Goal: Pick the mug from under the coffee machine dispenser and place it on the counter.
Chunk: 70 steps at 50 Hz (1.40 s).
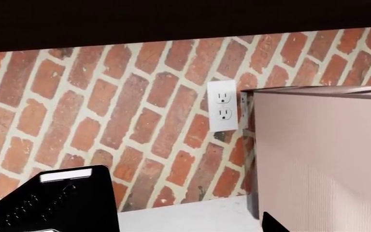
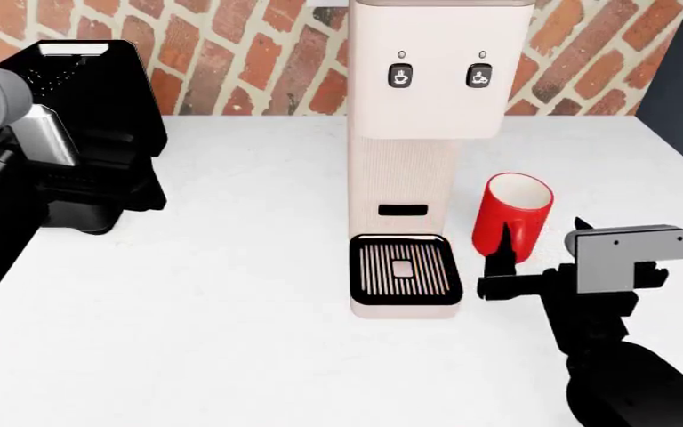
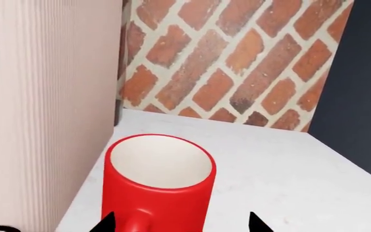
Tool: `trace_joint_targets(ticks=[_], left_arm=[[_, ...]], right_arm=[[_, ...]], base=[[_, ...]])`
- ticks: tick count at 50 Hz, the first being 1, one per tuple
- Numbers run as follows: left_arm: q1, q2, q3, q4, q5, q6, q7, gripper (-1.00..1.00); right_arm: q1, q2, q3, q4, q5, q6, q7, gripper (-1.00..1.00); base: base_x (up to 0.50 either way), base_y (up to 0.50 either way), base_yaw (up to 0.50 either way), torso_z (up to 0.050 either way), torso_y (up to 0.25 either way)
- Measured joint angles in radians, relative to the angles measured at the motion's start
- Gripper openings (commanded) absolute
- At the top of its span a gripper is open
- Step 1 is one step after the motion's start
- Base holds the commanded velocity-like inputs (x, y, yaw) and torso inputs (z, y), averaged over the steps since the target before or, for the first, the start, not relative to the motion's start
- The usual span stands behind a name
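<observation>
Mug (image 2: 512, 213) stands upright on the worktop (image 2: 235, 267), just right of the coffee machine (image 2: 419, 133). My right end effector (image 2: 498, 267) sits near it, fingers apart; left one's state I cannot tell.

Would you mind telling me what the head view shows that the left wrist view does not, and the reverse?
Only the head view shows the red mug standing upright on the counter beside the coffee machine's empty drip tray, the cup-icon buttons, and the right gripper open near the mug. Only the left wrist view shows a white wall outlet. Both share the brick wall, the cream coffee machine and the white counter.
</observation>
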Motion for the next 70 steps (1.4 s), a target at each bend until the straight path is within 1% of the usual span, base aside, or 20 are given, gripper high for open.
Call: trace_joint_targets(ticks=[15, 36, 46, 55, 61, 70], left_arm=[[0.010, -0.007, -0.007, 0.002, -0.001, 0.010, 0.002, 1.00], [0.038, -0.015, -0.023, 0.014, 0.004, 0.028, 0.009, 1.00], [0.067, -0.029, -0.054, 0.045, -0.016, 0.047, 0.000, 1.00], [0.138, -0.056, -0.133, 0.123, -0.065, 0.087, -0.024, 1.00], [0.181, -0.063, -0.209, 0.199, -0.121, 0.106, -0.059, 1.00], [0.119, 0.093, -0.456, 0.265, -0.407, -0.138, -0.230, 1.00]], right_arm=[[-0.040, 0.032, 0.023, -0.077, 0.025, -0.006, 0.010, 1.00], [-0.149, 0.134, 0.095, -0.309, 0.092, -0.005, 0.073, 1.00], [-0.195, 0.192, 0.148, -0.431, 0.161, 0.026, 0.142, 1.00], [-0.248, 0.254, 0.217, -0.547, 0.240, 0.049, 0.228, 1.00], [-0.271, 0.289, 0.258, -0.616, 0.291, 0.063, 0.287, 1.00], [-0.321, 0.349, 0.312, -0.715, 0.344, 0.047, 0.377, 1.00]], base=[[0.00, 0.00, 0.00, 0.000, 0.000], [0.00, 0.00, 0.00, 0.000, 0.000], [0.00, 0.00, 0.00, 0.000, 0.000], [0.00, 0.00, 0.00, 0.000, 0.000], [0.00, 0.00, 0.00, 0.000, 0.000], [0.00, 0.00, 0.00, 0.000, 0.000]])
